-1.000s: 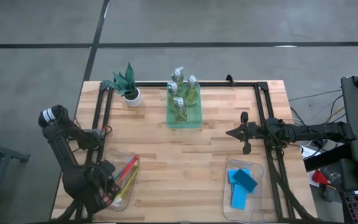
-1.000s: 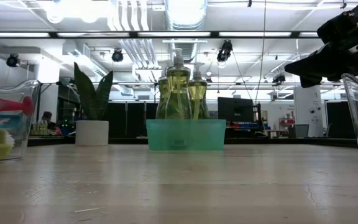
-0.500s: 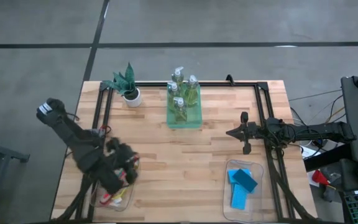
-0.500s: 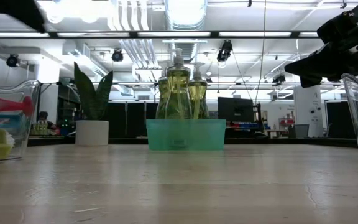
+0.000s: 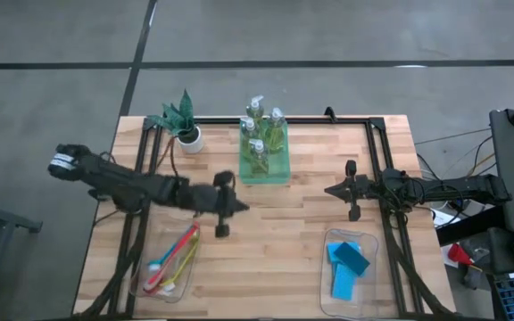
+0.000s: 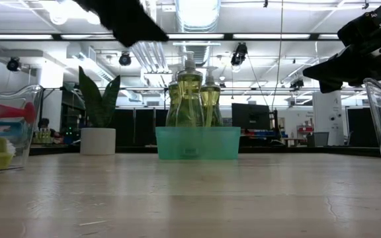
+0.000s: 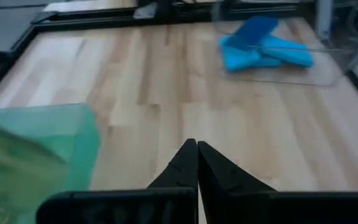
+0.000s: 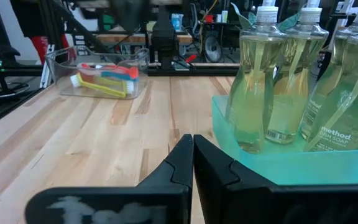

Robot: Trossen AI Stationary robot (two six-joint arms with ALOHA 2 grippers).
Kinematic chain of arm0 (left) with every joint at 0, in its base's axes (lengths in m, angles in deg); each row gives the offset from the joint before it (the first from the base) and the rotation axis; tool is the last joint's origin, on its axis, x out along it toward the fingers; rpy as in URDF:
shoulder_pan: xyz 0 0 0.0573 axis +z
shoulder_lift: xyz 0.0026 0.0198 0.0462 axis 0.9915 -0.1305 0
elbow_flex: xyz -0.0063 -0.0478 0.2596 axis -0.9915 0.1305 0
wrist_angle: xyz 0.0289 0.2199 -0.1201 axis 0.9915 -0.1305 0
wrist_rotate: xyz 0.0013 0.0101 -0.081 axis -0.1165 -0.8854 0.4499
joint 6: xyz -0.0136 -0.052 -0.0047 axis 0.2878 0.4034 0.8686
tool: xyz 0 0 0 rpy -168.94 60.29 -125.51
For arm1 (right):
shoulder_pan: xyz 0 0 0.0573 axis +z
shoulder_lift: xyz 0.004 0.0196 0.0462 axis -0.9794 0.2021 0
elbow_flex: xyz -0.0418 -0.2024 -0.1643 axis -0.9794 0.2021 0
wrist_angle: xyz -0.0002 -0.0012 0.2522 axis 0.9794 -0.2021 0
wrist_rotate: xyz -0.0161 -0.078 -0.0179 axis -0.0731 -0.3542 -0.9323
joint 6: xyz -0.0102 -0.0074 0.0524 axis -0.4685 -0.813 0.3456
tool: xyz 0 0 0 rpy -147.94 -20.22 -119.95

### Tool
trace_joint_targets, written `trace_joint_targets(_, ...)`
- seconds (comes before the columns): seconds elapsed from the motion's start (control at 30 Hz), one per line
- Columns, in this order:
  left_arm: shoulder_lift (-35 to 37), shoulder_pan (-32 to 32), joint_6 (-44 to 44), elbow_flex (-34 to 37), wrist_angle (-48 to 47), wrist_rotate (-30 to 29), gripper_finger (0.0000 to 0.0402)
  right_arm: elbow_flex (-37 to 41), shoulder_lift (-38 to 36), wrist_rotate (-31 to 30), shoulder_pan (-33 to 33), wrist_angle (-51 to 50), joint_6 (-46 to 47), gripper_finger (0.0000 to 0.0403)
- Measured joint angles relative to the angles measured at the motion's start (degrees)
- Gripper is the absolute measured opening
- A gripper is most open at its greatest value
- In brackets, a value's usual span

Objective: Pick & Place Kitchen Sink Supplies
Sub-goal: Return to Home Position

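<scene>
Four clear pump bottles of yellow-green soap (image 5: pixel 262 134) stand upright in a green tray (image 5: pixel 263 171) at the far middle of the table. Slim brushes in pink-red, yellow and blue (image 5: pixel 173 257) lie in a clear bin (image 5: pixel 141 283) at the near left. Blue and teal sponges (image 5: pixel 348 264) lie in a clear bin (image 5: pixel 327 294) at the near right. My left gripper (image 5: pixel 242 207) hovers shut and empty over the table's middle, just near of the tray. My right gripper (image 5: pixel 328 190) waits shut and empty right of the tray.
A spiky green plant in a white pot (image 5: pixel 184 125) stands at the far left, beside the tray. Black rails (image 5: pixel 377 152) run along the table's left, right and far sides. Bare wood (image 5: pixel 266 259) lies between the two bins.
My left gripper has swung away from the brush bin at the near left, going right and toward the far edge to the table's middle, and has rolled about its own line on the way. The brushes stay lying in their bin.
</scene>
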State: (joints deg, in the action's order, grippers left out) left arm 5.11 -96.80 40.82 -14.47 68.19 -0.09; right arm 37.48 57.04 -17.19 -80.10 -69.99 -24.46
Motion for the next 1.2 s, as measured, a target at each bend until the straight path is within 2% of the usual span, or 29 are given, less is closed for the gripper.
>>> trace_joint_targets(0.17,5.8,10.5,-0.8,10.2,8.5,10.1,0.0001,0.0,0.0,0.0,0.0,0.0,0.0,0.0008)
trace_joint_targets(0.27,12.7,13.3,-0.6,16.0,9.3,11.4,0.0001,0.0,0.0,0.0,0.0,0.0,0.0,0.0008)
trace_joint_targets(0.53,34.8,13.3,0.1,29.7,10.2,7.0,0.0002,0.0,0.0,0.0,0.0,0.0,0.0,0.0008)
trace_joint_targets(0.63,40.3,13.2,0.0,35.4,14.8,6.5,0.0002,0.0,0.0,0.0,0.0,0.0,0.0,0.0008)
trace_joint_targets(0.77,44.0,12.6,-2.3,43.5,25.0,6.1,0.0002,0.0,0.0,0.0,0.0,0.0,0.0,0.0008)
trace_joint_targets(0.87,46.0,12.6,-3.8,47.3,29.4,5.0,0.0002,0.0,0.0,0.0,0.0,0.0,0.0,0.0008)
trace_joint_targets(1.2,52.7,12.6,-1.9,49.0,24.4,3.1,0.0002,0.0,0.0,0.0,0.0,0.0,0.0,0.0008)
